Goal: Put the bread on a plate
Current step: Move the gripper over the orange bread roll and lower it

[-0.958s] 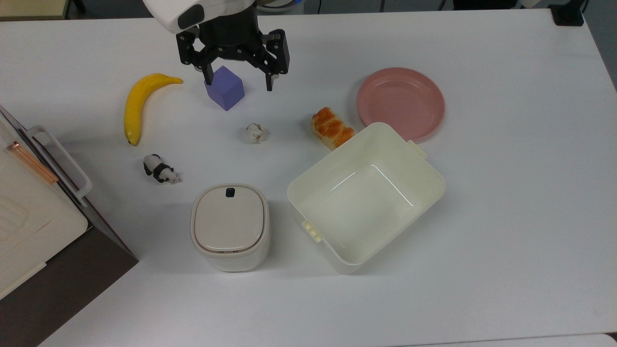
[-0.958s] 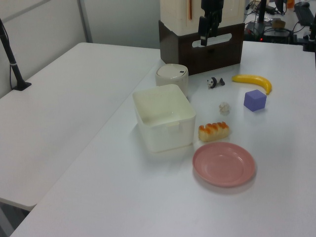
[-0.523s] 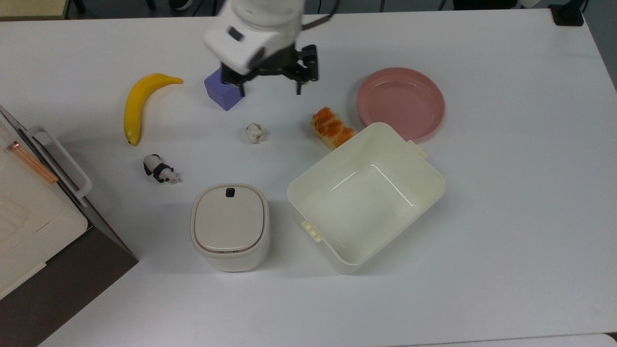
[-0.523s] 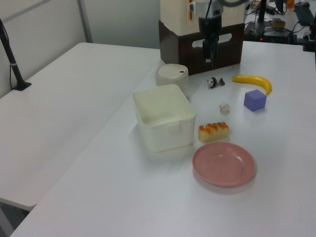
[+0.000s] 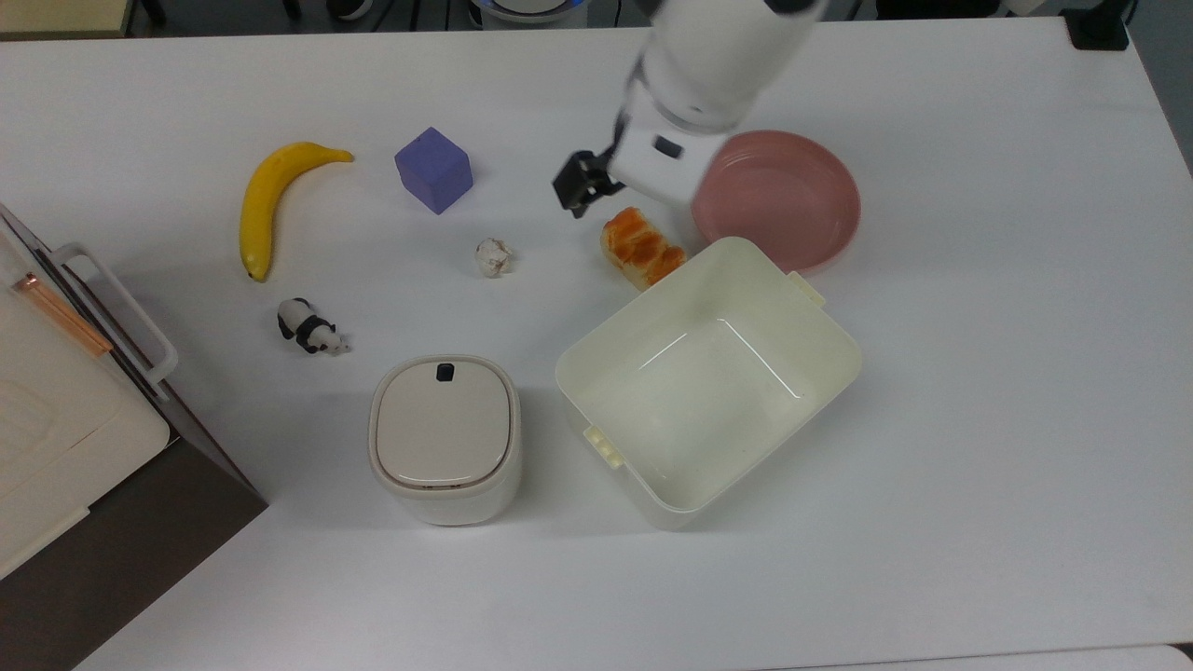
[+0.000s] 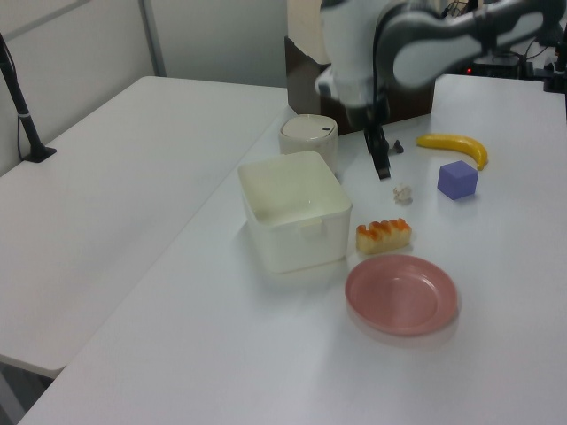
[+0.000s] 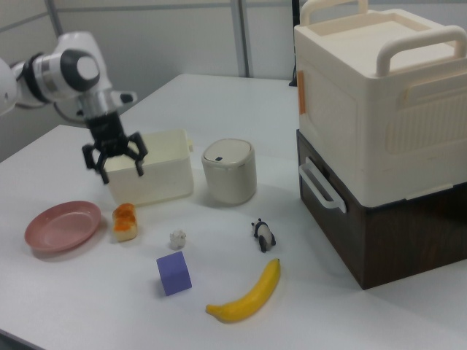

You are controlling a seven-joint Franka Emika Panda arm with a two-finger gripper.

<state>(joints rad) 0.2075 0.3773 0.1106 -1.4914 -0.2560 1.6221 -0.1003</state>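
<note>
The bread (image 5: pixel 641 245) is a small oblong bun with an orange-brown top, lying on the white table between the cream tub and the pink plate (image 5: pixel 783 200). It also shows in the left view as the bread (image 6: pixel 384 235) just behind the plate (image 6: pixel 401 294). My gripper (image 5: pixel 596 191) hangs in the air just to the top view's upper left of the bread, partly hidden under the white arm. In the right view my gripper (image 7: pixel 122 171) is open with nothing in it, well above the bread (image 7: pixel 125 221) and the plate (image 7: pixel 62 226).
The cream tub (image 5: pixel 608 451) nearly touches the bread. A whitish lump (image 5: pixel 494 256), purple cube (image 5: pixel 434 170), banana (image 5: pixel 270 200), panda toy (image 5: pixel 310 328) and lidded canister (image 5: pixel 445 438) lie toward the top view's left. A big box (image 5: pixel 56 401) stands at the left edge.
The gripper has travelled from above the purple cube to the top view's right, ending beside the bread, and has come lower. The objects have not moved.
</note>
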